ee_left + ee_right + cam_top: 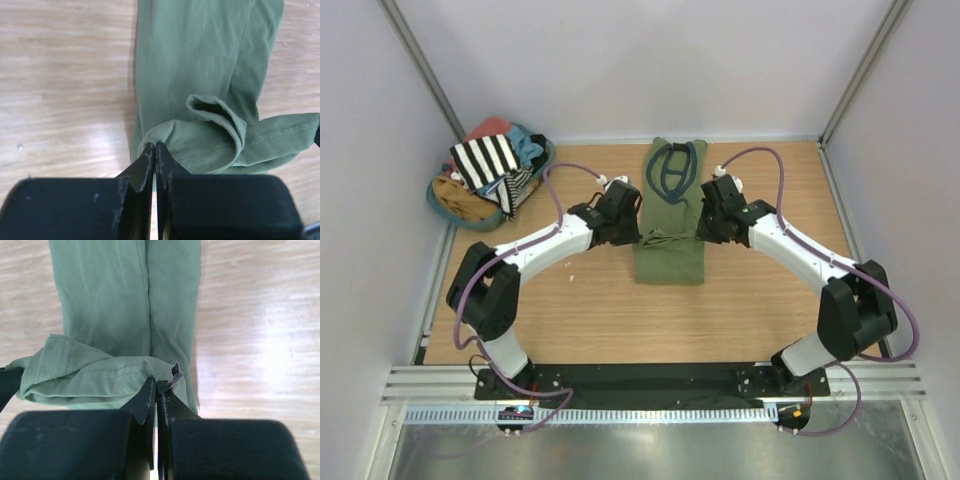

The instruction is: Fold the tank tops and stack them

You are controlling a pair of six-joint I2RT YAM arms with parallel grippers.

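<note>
Olive top [669,258]; striped top [487,160] overhead only

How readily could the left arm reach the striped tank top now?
Probably not readily: the left gripper is shut on the olive tank top, and the striped tank top lies apart, far left.

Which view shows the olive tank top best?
Top external: the olive tank top shows full length between the arms. Left wrist shows only part of its length, with the hem corner the left gripper pinches; right wrist only part of its length, with the corner the right gripper pinches.
</note>
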